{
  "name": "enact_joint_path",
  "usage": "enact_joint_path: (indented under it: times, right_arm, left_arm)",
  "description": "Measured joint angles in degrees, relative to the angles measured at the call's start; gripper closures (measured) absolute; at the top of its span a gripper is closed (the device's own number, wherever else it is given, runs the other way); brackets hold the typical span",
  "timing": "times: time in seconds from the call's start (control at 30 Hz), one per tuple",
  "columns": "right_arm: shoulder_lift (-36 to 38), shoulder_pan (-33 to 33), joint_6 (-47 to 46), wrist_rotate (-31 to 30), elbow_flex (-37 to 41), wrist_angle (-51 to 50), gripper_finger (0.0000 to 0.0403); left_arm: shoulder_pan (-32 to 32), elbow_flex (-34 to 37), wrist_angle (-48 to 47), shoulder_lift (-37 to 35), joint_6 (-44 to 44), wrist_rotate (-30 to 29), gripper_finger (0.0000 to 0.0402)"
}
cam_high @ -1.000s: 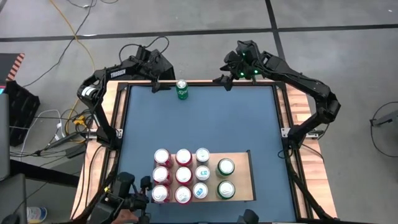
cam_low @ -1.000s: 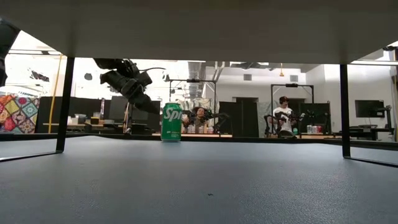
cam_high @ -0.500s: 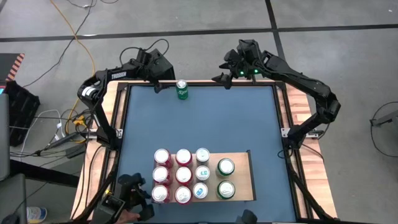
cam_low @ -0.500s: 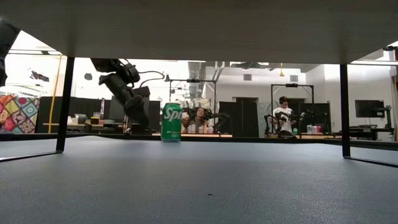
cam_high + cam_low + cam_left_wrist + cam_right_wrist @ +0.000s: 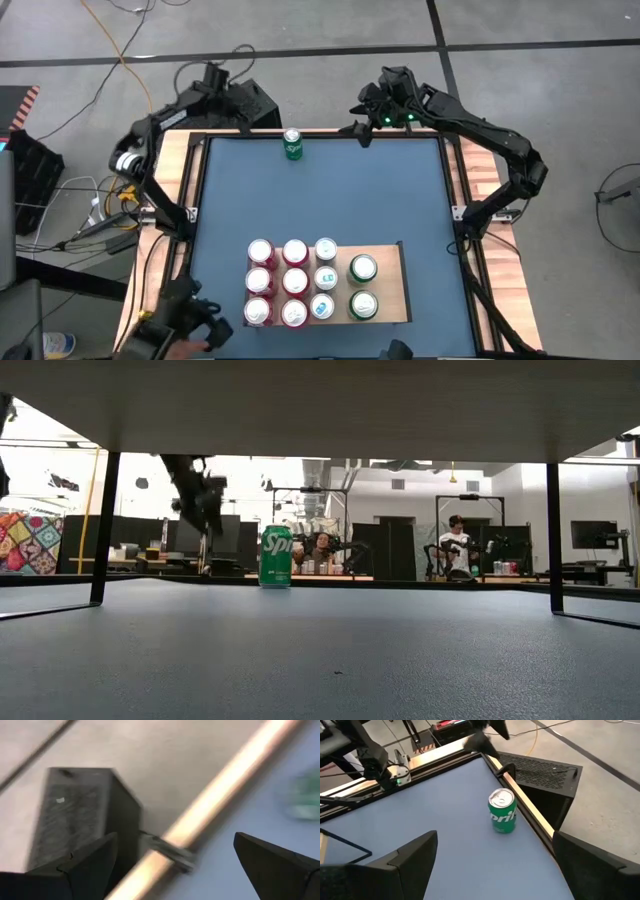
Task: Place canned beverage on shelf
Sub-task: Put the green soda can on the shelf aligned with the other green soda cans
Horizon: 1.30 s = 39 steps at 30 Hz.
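A: Where is the green Sprite can (image 5: 292, 144) sitting?

B: It is standing upright at the far edge of the blue table mat (image 5: 330, 200), well apart from the shelf (image 5: 390, 290), the pale wooden board at the near edge. Relative to that can, the left gripper (image 5: 213, 75) is hanging off to the left, out beyond the table frame, and the right gripper (image 5: 360, 130) is hovering to the right, near the same far edge. Neither is touching it.

A: And the fingers?

B: Both pairs are standing wide apart with nothing between them. The right wrist view is framing the can squarely between its 2 dark fingers (image 5: 395, 862).

A: So which arm is doing the pick?

B: I judge the right is better lined up, since the left is pointing at the floor and a black box (image 5: 80, 820).

A: What is making a good grasp here?

B: Coming in level, straddling the can at mid-height and closing squarely on the round wall, so it is not tipping or rolling off the far edge.

A: Where is it going afterwards?

B: The shelf is already carrying 11 cans: 6 red cans (image 5: 277, 282), 3 white and blue cans (image 5: 325, 279), 2 green cans (image 5: 362, 287). The free slot looks to be beside those green ones, so lowering straight down is avoiding knocking neighbours.
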State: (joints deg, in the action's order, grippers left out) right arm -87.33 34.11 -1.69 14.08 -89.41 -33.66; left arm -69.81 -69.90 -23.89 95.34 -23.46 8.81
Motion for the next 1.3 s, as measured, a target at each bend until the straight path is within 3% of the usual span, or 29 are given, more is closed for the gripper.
enact_joint_path:
  times: [0.17, 0.37, 0.57, 0.7, 0.83, 0.93, 1.07, 1.2, 1.3]
  right_arm:
    - [0.09, 0.09, 0.63, 0.04, 0.00, 0.01, 0.0026]
    - [0.09, 0.02, 2.22, 0.12, 0.00, 0.03, 0.0026]
    - [0.09, 0.04, 2.34, 0.49, 0.00, 0.05, 0.0026]
    - [0.09, 0.04, 2.29, 4.50, 0.00, -0.19, 0.0026]
    - [0.09, 0.01, 2.28, 7.73, 0.00, -0.33, 0.0026]
    - [0.09, 0.02, 2.65, 8.81, 0.00, -0.64, 0.0026]
    - [0.06, 0.04, 5.89, 7.84, 0.00, 2.45, 0.0026]
    - [-1.86, 0.83, 15.13, 5.77, -0.07, 8.17, 0.0026]
    - [-5.51, 2.24, 16.32, 8.62, -0.04, 12.70, 0.0026]
  left_arm:
    - [0.91, -9.43, -16.13, -6.35, -3.45, 10.25, 0.0017]
    - [8.69, -20.45, -23.51, -9.84, -9.13, 17.01, 0.0017]
    - [19.91, -26.79, -28.17, -6.25, -10.75, 9.78, 0.0017]
    - [24.37, -31.77, -34.14, -1.90, -14.88, 2.67, 0.0017]
    - [23.37, -35.52, -33.97, 1.44, -12.94, 8.14, 0.0017]
    - [23.26, -37.40, -32.87, 3.08, -12.01, 6.08, 0.0017]
    - [23.72, -38.44, -38.13, 4.51, -10.01, 5.46, 0.0017]
    - [24.04, -44.40, -41.87, 1.26, -7.31, 4.50, 0.0017]
    - [23.83, -49.42, -43.23, -0.10, -3.47, 4.29, 0.0017]
